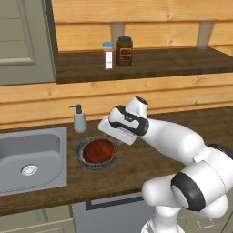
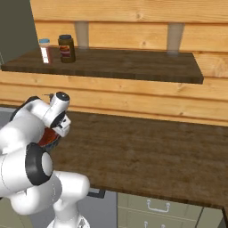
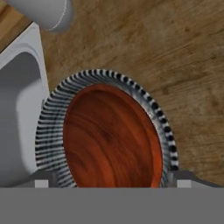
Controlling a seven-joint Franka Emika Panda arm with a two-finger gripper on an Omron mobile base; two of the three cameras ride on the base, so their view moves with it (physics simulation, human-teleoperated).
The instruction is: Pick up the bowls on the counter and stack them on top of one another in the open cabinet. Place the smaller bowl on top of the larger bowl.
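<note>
smaller bowl: shallow glossy red-brown bowl (image 3: 111, 138), sitting nested inside the larger one, on the counter just right of the sink.
larger bowl: deeper grey-blue bowl with ribbed, streaked sides (image 1: 84, 159); only rim and wall visible around the red one, inside covered.
stack: already smaller-on-larger, but on the counter, not in the cabinet.
gripper: two-finger dark-tipped gripper (image 3: 111, 181) hanging right above the stacked bowls, pointing down; tips far apart at the two bottom corners of the hand view, wide, holding nothing.
step: judged as approach for a pick of the bowls; transfer to cabinet not yet done.
next move: probably lower and close on a rim; fingers straddling one wall rather than the whole width; then lift high enough to get over the shelf edge.
risk: glossy inner bowl may slide if pair is tilted.
counter: long dark brown wood-grain worktop (image 2: 147, 151), bare to the right.
sink: square steel basin (image 1: 29, 159) set in at left, touching-close to the bowls.
soap: grey pump dispenser (image 1: 79, 119) behind the bowls by the wall.
open cabinet: doorless compartment with dark shelf floor (image 1: 150, 66), pine plank back.
shelf items: dark-lidded brown jar (image 1: 124, 51) and small pale shaker (image 1: 108, 55), side by side at left.
door: grey-green panelled door (image 1: 22, 41) left of the shelf.
</note>
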